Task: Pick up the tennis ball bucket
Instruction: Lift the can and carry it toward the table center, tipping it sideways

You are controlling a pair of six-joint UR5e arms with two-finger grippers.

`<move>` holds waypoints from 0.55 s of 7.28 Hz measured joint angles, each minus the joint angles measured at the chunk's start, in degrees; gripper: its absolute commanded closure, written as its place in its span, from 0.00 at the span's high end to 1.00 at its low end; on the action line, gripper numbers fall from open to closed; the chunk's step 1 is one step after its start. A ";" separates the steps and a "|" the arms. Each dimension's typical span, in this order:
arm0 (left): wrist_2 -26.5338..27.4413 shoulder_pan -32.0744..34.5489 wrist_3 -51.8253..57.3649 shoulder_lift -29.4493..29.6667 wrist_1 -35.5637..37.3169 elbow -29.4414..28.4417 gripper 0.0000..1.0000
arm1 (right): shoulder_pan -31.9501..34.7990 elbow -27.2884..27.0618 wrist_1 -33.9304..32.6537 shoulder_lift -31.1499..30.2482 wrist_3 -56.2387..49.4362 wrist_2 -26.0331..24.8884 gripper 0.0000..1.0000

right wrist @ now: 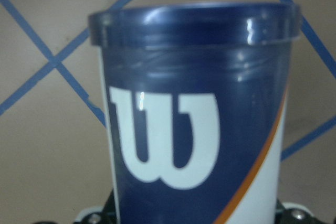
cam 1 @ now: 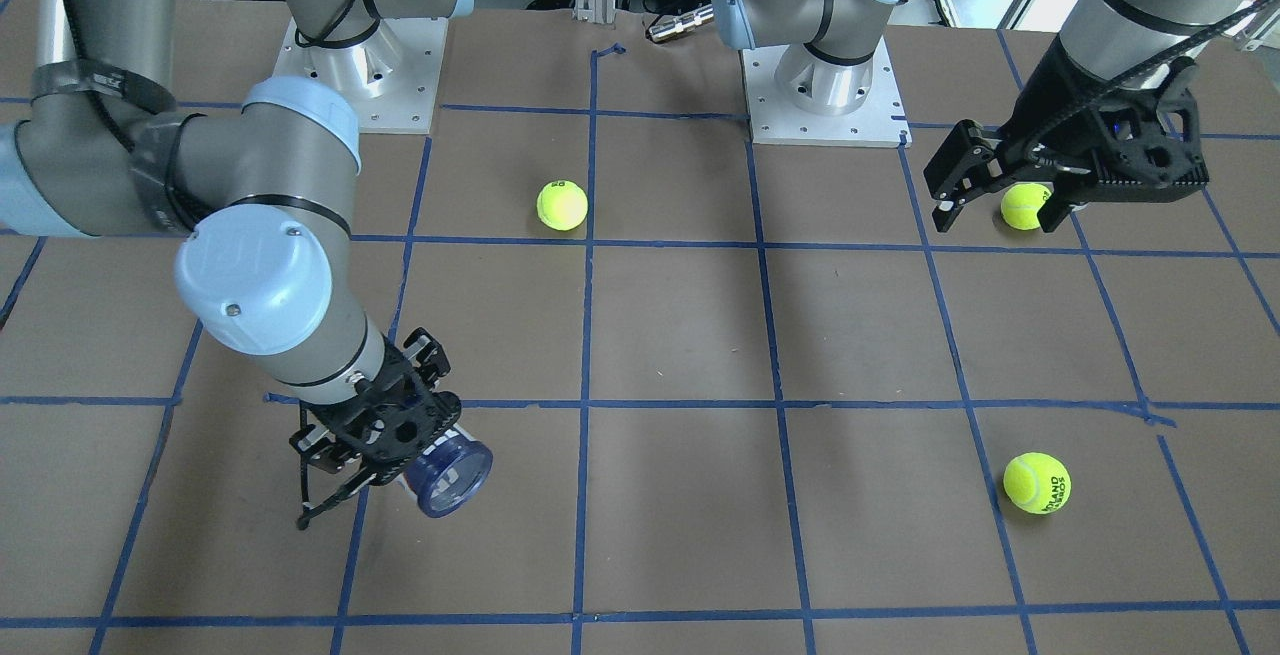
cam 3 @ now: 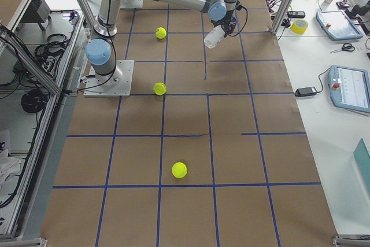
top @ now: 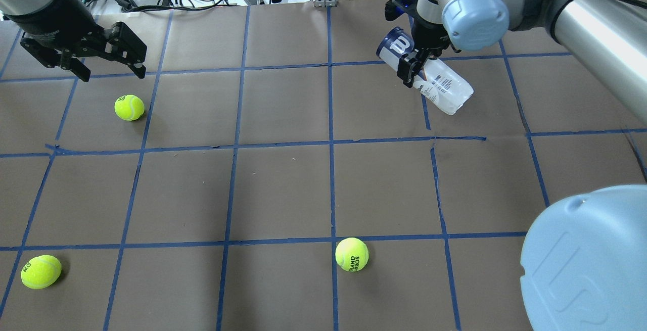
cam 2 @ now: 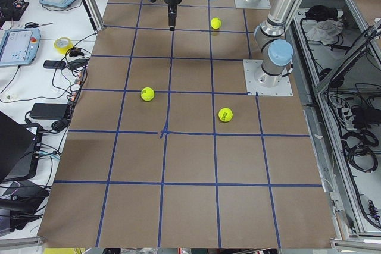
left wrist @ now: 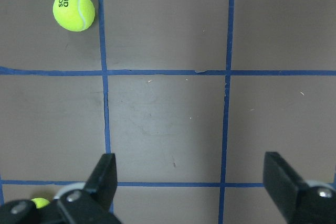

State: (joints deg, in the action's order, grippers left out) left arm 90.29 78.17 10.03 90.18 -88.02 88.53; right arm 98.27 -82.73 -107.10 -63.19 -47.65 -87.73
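My right gripper (top: 413, 66) has its fingers clamped on the tennis ball bucket (top: 446, 87). The bucket hangs tilted over the table, a little right of the middle (top: 283, 189). My left gripper (top: 113, 74) has its fingers wide apart, near a tennis ball (top: 129, 107) at the far left.

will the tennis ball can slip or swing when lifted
Probably light: the tennis ball bucket looks empty through its clear wall. Smooth plastic may pivot, since the right gripper clamps near the navy end. Laid down, this tube likely rolls.
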 measured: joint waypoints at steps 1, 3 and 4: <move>-0.08 -1.58 0.07 -0.05 -0.03 -0.14 1.00 | 3.14 0.01 -0.69 0.55 -2.55 -0.15 0.78; -0.70 -6.45 0.21 -0.09 -0.04 -0.47 1.00 | 10.19 0.01 -1.78 1.65 -5.91 -2.38 0.78; -0.78 -7.90 0.24 -0.09 -0.04 -0.52 1.00 | 13.49 -0.02 -3.88 2.74 -8.19 -3.01 0.78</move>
State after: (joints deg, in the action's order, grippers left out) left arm 89.51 70.27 10.27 90.09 -88.07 88.02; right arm 111.76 -82.75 -110.98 -60.45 -55.84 -90.73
